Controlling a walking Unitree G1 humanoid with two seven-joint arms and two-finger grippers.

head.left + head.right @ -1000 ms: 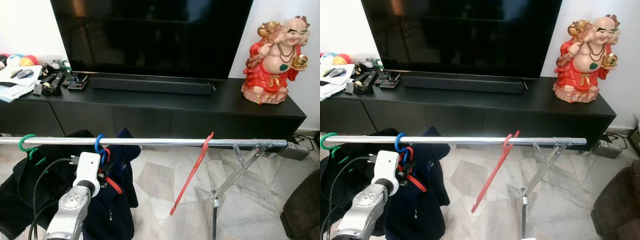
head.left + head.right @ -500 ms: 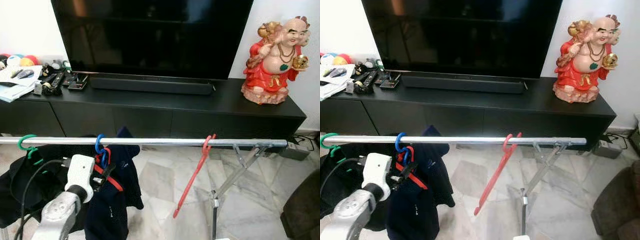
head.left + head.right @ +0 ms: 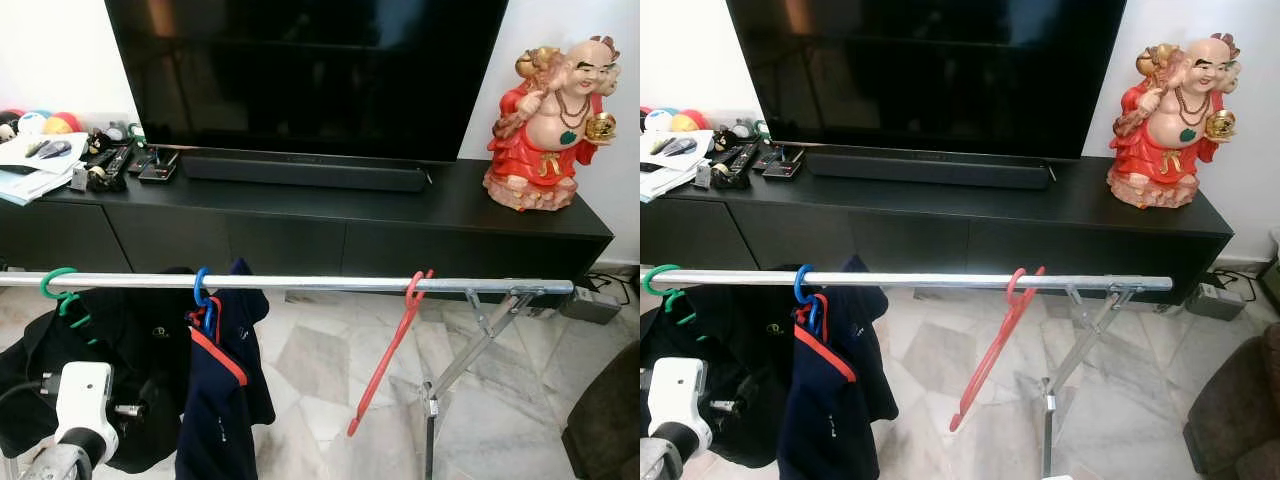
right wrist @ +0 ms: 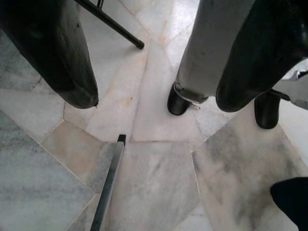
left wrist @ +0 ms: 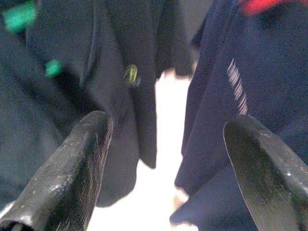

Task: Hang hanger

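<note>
A silver rail [image 3: 320,284] runs across in front of the TV console. A green hanger [image 3: 55,287] carrying a black garment [image 3: 130,340] hangs at its left end. Beside it, a blue hanger [image 3: 201,292] holds a navy garment with red trim [image 3: 222,400]. A bare red hanger [image 3: 392,350] hangs tilted further right. My left arm's white wrist [image 3: 82,395] is low, in front of the black garment. My left gripper [image 5: 168,122] is open with nothing between its fingers and faces the gap between the two garments. My right gripper [image 4: 156,102] is open above the floor.
The rail's folding metal leg [image 3: 455,370] stands at the right on a marble floor [image 3: 320,370]. Behind are a black TV console [image 3: 400,215], a red statue [image 3: 548,120] and clutter [image 3: 60,160] at its left end. A grey post with a black castor wheel shows below the right gripper.
My left arm has moved to the left, away from the blue hanger. The navy garment now hangs free on the rail.
</note>
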